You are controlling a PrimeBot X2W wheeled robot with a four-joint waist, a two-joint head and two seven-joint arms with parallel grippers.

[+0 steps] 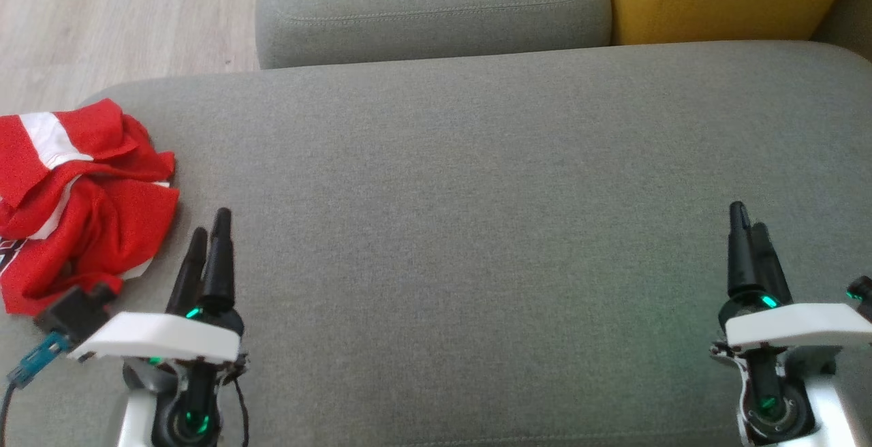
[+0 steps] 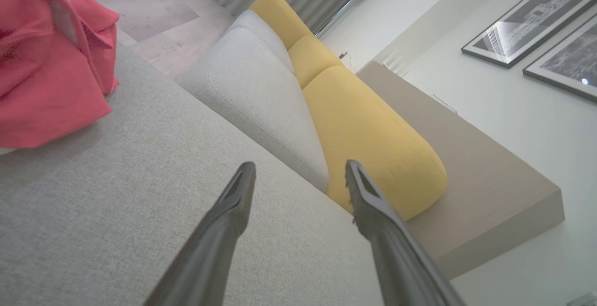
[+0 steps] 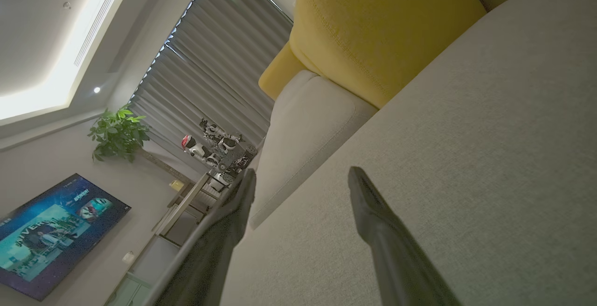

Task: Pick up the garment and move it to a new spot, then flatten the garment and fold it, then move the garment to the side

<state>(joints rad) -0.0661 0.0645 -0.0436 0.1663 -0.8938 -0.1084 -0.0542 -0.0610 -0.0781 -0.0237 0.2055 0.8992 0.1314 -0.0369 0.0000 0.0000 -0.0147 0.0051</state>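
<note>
Your left claw is spread wide and holds nothing. The crumpled red-and-white garment lies on the grey seat cushion just to that claw's left, near its fingers but not touching them. Your right claw is also wide open and empty, well apart from the garment.

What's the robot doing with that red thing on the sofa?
Nothing is held yet. The crumpled red and white garment lies at the left end of the grey cushion. The robot's left hand is open beside it, fingers clear of the cloth. The right hand is open too, far over on the other side.
</note>
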